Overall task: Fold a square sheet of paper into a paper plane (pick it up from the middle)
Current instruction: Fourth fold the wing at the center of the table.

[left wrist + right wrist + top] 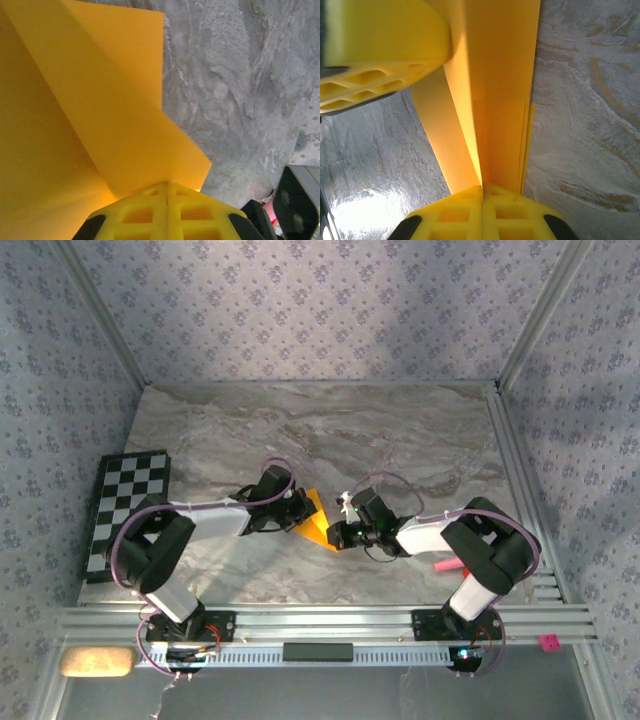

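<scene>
Left end effector [166,186]: closed tight, pinching the folded paper [100,110].
Right end effector [482,189]: closed tight, gripping the same paper.
Place: paper being held near the desk [400,430] middle.

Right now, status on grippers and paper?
Left gripper shut on folded orange-yellow paper. Right gripper shut on it too, opposite side. Pink stick beside right arm, not in the way.

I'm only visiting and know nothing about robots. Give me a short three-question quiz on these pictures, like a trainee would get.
1. True or false: the left gripper and the right gripper are both shut on the orange paper.
2. What lies at the table's left edge? A: chequered board; B: bowl; C: cup.
3. The stick beside the right arm is coloured ____.
Key: 1 true; 2 A; 3 pink.
</scene>
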